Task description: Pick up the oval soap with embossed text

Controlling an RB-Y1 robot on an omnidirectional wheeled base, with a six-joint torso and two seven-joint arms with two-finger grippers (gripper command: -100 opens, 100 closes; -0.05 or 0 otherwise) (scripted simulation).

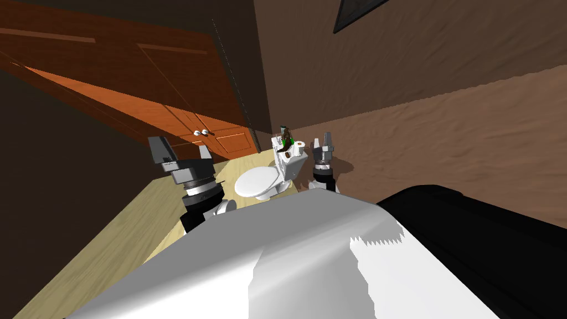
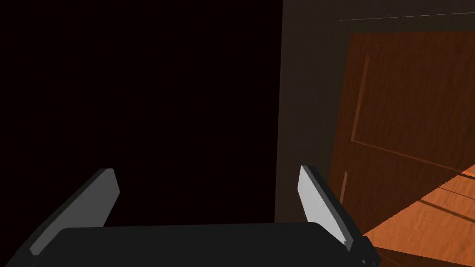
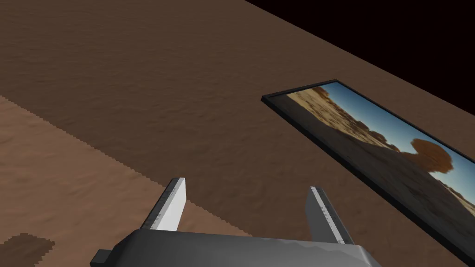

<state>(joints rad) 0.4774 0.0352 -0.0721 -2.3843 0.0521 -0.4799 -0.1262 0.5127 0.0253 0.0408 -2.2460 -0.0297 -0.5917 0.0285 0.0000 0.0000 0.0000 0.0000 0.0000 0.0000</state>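
Observation:
A white toilet (image 1: 257, 183) stands ahead of me with its lid down. On its tank (image 1: 292, 161) sit a brown and green plant-like thing (image 1: 286, 138), a toilet paper roll (image 1: 299, 147) and other small items; which one is the soap is too small to tell. My right gripper (image 1: 324, 139) is raised just to the right of the tank, its fingers (image 3: 172, 204) open with nothing between them. My left gripper (image 1: 181, 149) is held up left of the toilet bowl, toward the door, open and empty (image 2: 206, 171).
An orange-brown panelled door (image 1: 166, 105) with two small knobs (image 1: 200, 133) stands behind the toilet to the left. A brown wall (image 1: 443, 122) runs along the right. The floor (image 1: 111, 243) is light wood. A large black part of my own body shows at the right.

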